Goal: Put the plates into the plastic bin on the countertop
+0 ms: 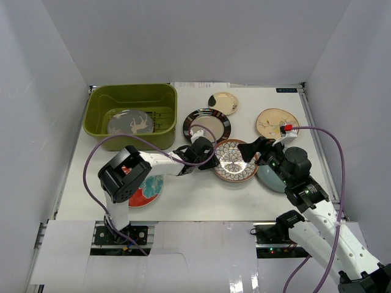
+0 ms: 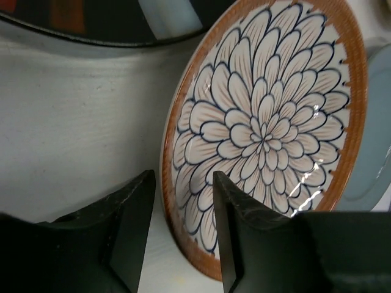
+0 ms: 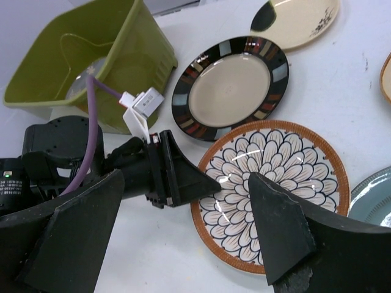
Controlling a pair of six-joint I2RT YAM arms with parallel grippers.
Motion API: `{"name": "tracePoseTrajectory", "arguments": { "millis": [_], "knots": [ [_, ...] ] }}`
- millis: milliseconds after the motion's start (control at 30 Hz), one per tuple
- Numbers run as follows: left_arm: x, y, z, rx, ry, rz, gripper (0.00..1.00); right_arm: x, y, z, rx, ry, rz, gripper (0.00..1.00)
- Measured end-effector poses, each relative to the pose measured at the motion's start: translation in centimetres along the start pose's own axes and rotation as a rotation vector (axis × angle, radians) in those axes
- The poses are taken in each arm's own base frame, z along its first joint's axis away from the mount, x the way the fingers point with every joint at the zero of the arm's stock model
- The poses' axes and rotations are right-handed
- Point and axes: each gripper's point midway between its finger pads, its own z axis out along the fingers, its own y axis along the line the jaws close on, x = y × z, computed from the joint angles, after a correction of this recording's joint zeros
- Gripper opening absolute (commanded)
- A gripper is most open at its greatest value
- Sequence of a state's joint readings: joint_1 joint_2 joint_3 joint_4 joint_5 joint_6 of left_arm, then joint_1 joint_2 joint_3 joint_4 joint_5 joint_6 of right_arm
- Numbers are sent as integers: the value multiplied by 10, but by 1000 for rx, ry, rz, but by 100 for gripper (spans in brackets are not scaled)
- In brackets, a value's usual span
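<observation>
The left tool [image 2: 183, 235] is down low at the left edge of the flower plate [image 1: 235, 162], in the middle of the white surface [image 1: 201, 204]. Its two black fingers [image 2: 135, 226] stand apart, one on each side of the plate's orange rim. One is over the bare surface and the other is over the petals. There is a gap between them, so the tool is closing but is not yet squeezing the plate. The plate lies flat.

The right tool [image 3: 183, 241] hangs over the right side of the same plate. Its fingers are spread very wide, and there is nothing in them.

The green bin [image 1: 91, 116] sits at the far left of the surface. One plate is in it, the grey plate [image 1: 130, 124] with a tree on it, lying flat on the bottom.

The other plates are on the surface, outside the bin. The black-rimmed plate [image 1: 206, 125] is just right of the bin and just beyond the flower plate. The small cream plate [image 1: 223, 102] is farther back. The bird plate [image 1: 276, 123] is at the far right. The light blue plate [image 1: 267, 177] is just right of the flower plate, mostly hidden under the right arm. The red-and-teal plate [image 1: 148, 190] is near and to the left, partly hidden under the left arm. A purple cable [image 1: 91, 159] loops out from the left arm.
</observation>
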State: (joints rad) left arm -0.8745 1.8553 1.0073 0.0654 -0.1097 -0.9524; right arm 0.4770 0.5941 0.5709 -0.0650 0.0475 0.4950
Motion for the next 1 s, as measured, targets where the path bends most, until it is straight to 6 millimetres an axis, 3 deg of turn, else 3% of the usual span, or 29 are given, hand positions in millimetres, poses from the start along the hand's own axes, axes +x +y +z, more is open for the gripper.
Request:
{"name": "tracePoseTrajectory", "arguments": {
  "millis": [100,167,233,367,533,633,733,800,900,1000],
  "knots": [
    [-4,1,7,-12,-25,-14,11,8,-1,0,-2,25,5,88],
    [-11,-5,7,12,-47,-57,0,10,-1,-1,-7,30,11,88],
    [-20,-13,1,40,-76,-58,0,8,1,-3,-15,24,15,88],
    [-10,6,-25,16,-76,-58,0,6,3,-7,-20,18,19,88],
    [-6,33,-91,-27,-72,13,0,0,6,-14,-14,25,9,89],
    [-21,26,-134,4,-110,43,0,-15,13,-20,-26,-1,-6,88],
    [-54,3,-183,88,-197,48,0,-29,19,-26,-41,-33,-14,88],
    [-89,-15,-217,142,-278,53,0,-33,22,-29,-48,-47,-18,86],
    [-163,-28,-267,175,-445,31,0,-29,21,-28,-48,-31,-18,83],
    [-248,-6,-303,115,-632,-23,0,-17,21,-24,-58,16,-14,83]
  ]
}}
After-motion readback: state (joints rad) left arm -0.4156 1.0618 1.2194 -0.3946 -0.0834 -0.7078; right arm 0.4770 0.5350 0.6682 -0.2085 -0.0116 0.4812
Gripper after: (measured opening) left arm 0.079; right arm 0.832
